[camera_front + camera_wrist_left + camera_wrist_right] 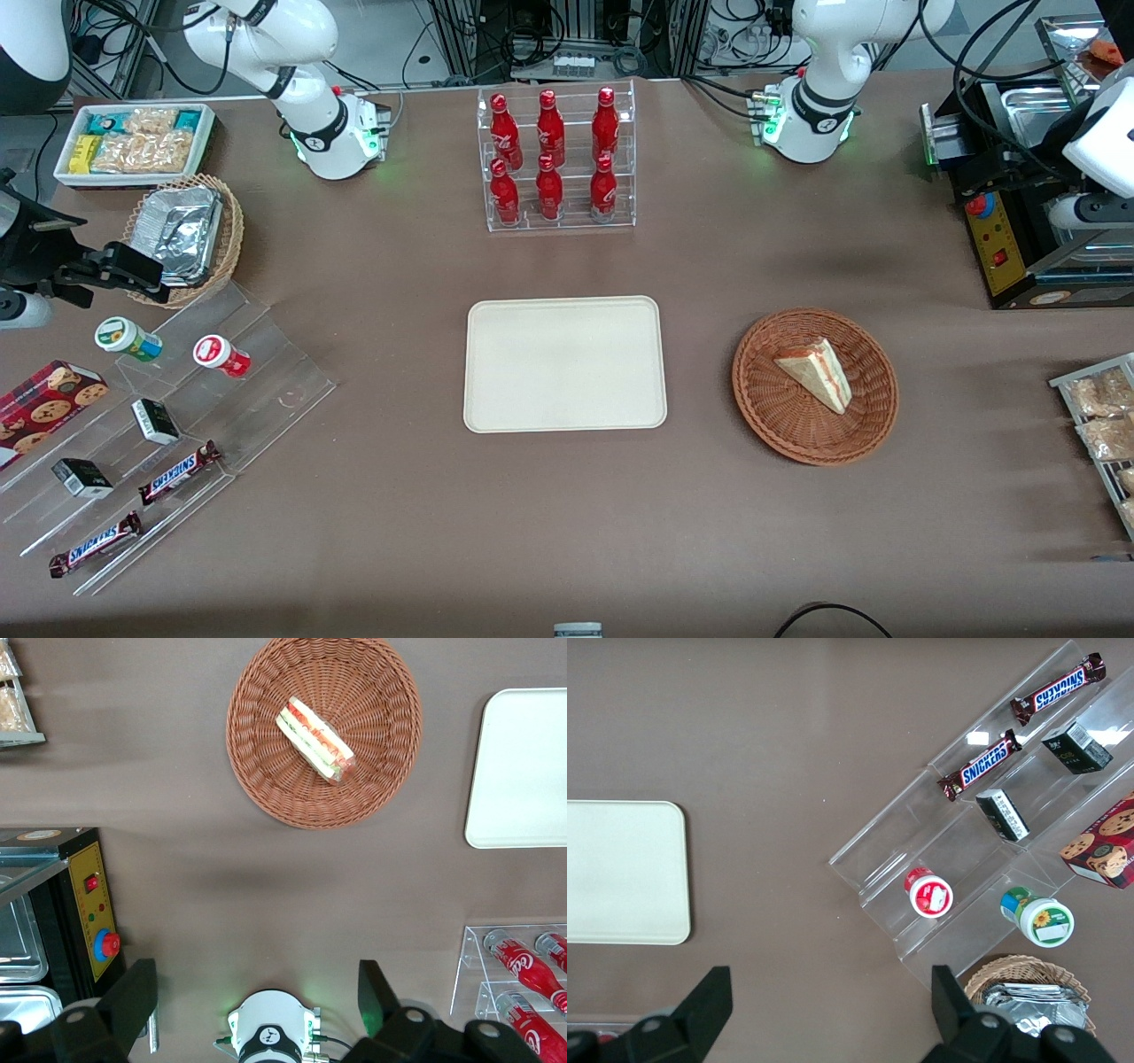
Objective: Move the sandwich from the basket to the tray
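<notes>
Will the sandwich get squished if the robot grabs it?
Probably, if squeezed hard: the sandwich is soft white bread with thin filling layers. It looks light, and lies flat in the basket, so unlikely to roll. The open gripper hangs high, away from it.

Looks like a robotics lab staged as a mock snack shop. Told by white arm bases (332, 133) bolted to a brown table (399, 532), with cable tangles (532, 35) along its edge. Left gripper (255, 992) high over the table, fingers spread. To one side of the jaws a clear rack of red bottles (558, 159), to the other a black control box (997, 239) with a red button.
</notes>
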